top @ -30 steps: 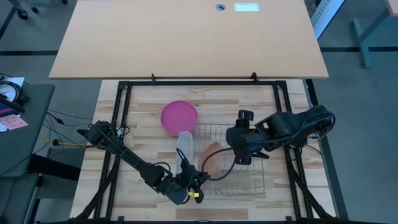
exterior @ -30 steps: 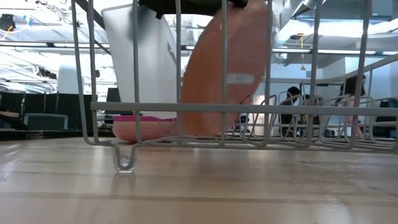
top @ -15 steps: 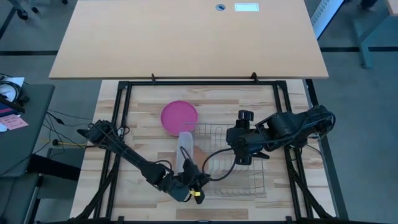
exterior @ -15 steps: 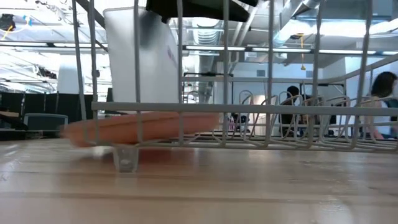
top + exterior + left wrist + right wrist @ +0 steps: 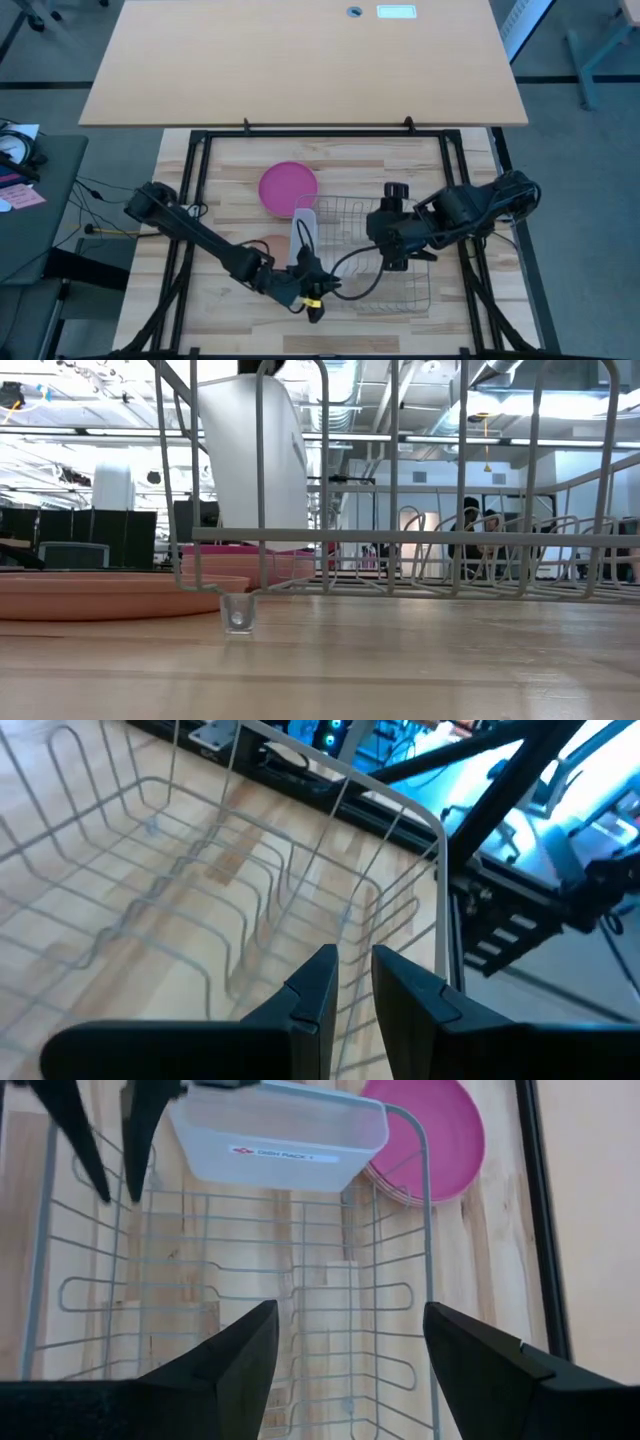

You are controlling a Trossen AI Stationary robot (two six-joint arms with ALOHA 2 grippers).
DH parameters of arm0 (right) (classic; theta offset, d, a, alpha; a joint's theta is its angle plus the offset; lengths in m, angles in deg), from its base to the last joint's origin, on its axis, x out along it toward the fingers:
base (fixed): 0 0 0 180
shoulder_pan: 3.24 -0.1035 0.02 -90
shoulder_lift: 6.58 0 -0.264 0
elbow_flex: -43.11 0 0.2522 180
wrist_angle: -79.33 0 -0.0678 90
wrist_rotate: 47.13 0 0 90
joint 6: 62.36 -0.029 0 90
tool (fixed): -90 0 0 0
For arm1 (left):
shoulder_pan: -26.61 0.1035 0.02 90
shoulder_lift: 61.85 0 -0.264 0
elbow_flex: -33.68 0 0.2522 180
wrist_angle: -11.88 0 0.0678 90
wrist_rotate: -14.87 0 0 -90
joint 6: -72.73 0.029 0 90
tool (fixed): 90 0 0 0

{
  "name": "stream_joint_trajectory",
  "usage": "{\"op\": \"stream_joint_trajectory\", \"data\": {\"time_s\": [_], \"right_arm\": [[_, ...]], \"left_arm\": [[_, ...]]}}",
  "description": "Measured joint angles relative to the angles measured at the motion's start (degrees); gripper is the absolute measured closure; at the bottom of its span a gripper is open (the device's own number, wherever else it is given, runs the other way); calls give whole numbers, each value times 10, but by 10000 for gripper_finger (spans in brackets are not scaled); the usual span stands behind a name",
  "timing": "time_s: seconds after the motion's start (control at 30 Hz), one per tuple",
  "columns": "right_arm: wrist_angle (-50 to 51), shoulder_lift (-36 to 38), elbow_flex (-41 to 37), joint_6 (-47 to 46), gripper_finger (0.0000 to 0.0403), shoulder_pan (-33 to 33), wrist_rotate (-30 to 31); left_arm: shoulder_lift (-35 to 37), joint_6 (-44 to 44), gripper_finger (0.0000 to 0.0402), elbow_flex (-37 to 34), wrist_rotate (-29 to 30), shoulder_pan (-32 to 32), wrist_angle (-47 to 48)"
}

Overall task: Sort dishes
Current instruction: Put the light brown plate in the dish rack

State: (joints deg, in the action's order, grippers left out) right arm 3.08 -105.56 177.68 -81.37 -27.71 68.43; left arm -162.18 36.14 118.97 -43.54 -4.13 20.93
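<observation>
Now over the near-left edge of the wire rack point(image 5: 375, 255): left gripper point(image 5: 350, 982), fingers nearly together, pinching nothing. Right gripper point(image 5: 350, 1342) above the rack's right part, spread wide, empty. Orange plate point(image 5: 110, 595) flat on the table left of the rack. Pink plates point(image 5: 289, 187) stacked at far left, beside the upright white tray point(image 5: 278, 1140).

Overhead straight down, low level at tabletop (close), wrists forward; all sharing the wire rack point(image 5: 385, 255).
</observation>
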Motion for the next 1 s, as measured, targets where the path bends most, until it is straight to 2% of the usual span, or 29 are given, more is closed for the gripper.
{"op": "stream_joint_trajectory", "data": {"time_s": [0.2,0.33,0.47,0.77,1.0], "right_arm": [[0,0,0,-1,147,-12,0],[-4,0,0,-8,147,-26,0],[-14,0,0,-9,147,-40,0],[-36,0,-1,-9,147,-47,0],[-48,-12,-2,-11,147,-47,1]], "left_arm": [[45,-15,341,0,16,-14,122],[64,-72,341,0,70,-27,228],[76,-127,341,0,86,-36,314],[98,-144,341,0,86,-55,399],[123,-235,341,-42,75,-112,465]]}}
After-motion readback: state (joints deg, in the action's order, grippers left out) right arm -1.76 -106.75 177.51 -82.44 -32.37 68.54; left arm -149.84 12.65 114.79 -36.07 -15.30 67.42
